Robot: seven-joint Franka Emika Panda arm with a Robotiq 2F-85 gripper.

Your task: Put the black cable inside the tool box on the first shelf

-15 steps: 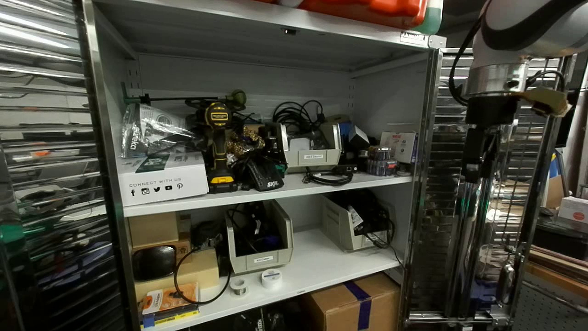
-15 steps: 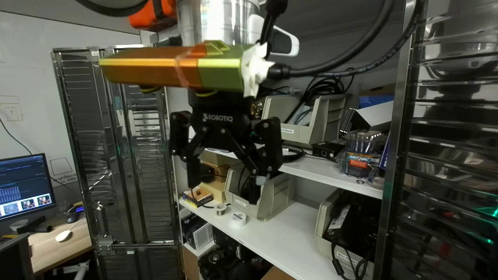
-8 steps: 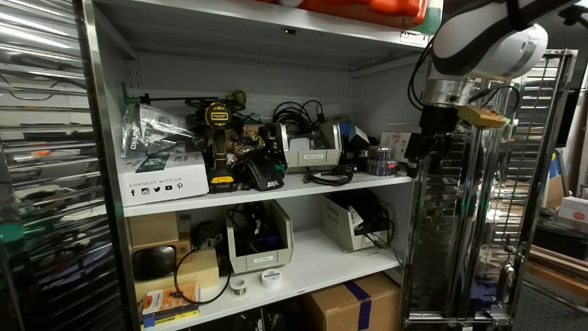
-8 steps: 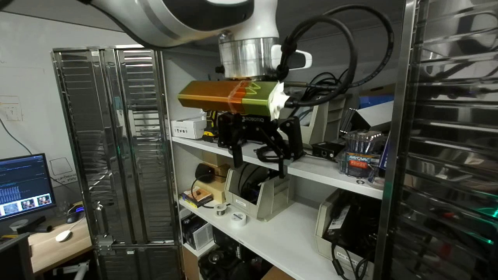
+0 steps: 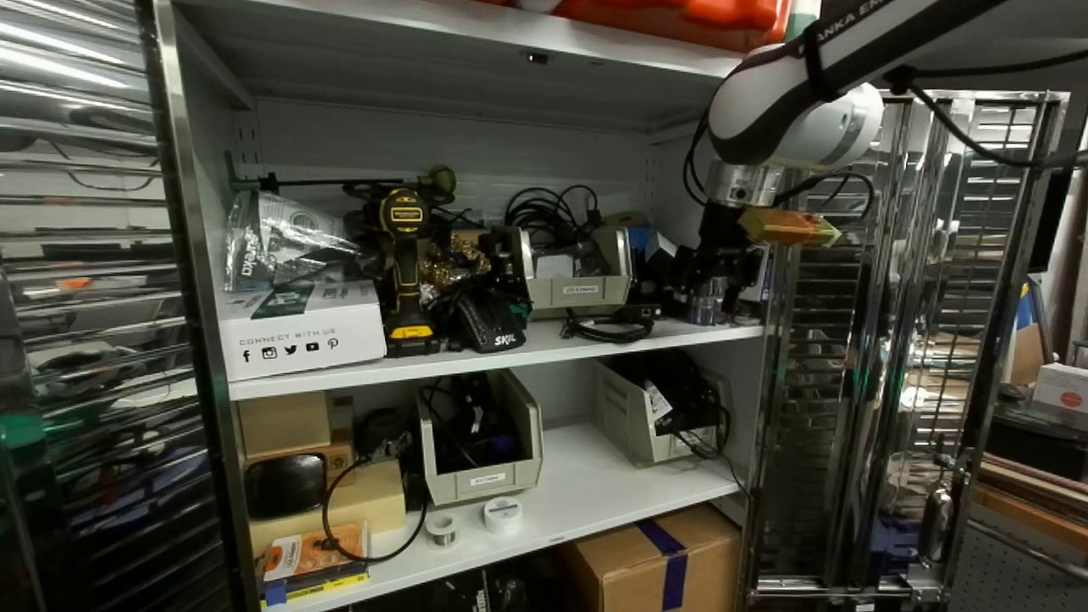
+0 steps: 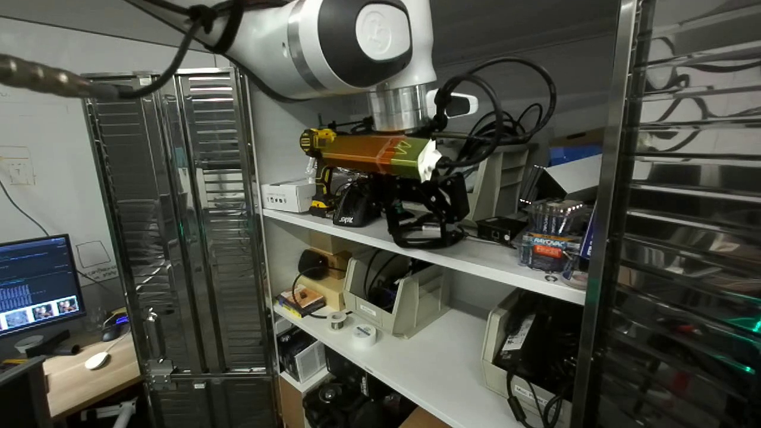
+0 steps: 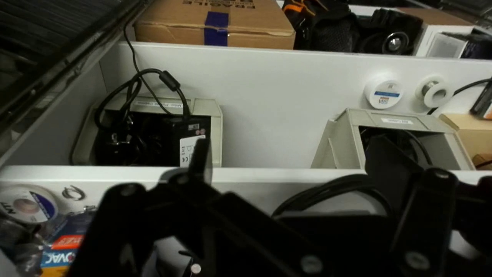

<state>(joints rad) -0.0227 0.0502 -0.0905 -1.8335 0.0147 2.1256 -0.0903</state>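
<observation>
In an exterior view, far left on the smooth white first shelf (image 5: 548, 347), a printed white carton (image 5: 297, 344) stands under a crinkled, shiny bag (image 5: 285, 238); below, on the lower shelf (image 5: 586, 489), are plain tan cartons (image 5: 283, 425) and a flat orange-and-white packet (image 5: 316, 552); one drill (image 5: 405, 285), black and yellow, stands upright next, then a black SKIL piece (image 5: 484, 323) with curly gold tinsel (image 5: 455, 262) behind it; beneath, a pale grey bin (image 5: 486, 482), slope-fronted, holds dark cords (image 5: 463, 433) and a blue item (image 5: 501, 446); two round white spools (image 5: 502, 516) sit before it, one wound with bright wire (image 7: 429, 87); rightward on the first shelf comes the tool box (image 5: 580, 291), likewise pale grey and slope-fronted; in it are black coils (image 5: 552, 231) and a white block (image 5: 554, 265); the black cable (image 5: 619, 338) is outside it, lying in a flattened coil on the first shelf just in front; one small black device (image 5: 639, 314) with a port is just beside the cable; beneath, another bin (image 5: 625, 425) holds black cords and a labelled black brick (image 7: 188, 129), some cord hanging over its front; with the tool box, that makes three such containers; lowest is a cardboard box (image 5: 633, 586) with blue tape (image 5: 674, 582).

Farther right, a clear battery pack (image 5: 704, 311) shows behind the tool (image 7: 290, 150); its two jointed black fingers (image 7: 388, 165) are well apart; in the wrist view the black cable shows between them, partly hidden behind one; whether they touch it I cannot tell.
</observation>
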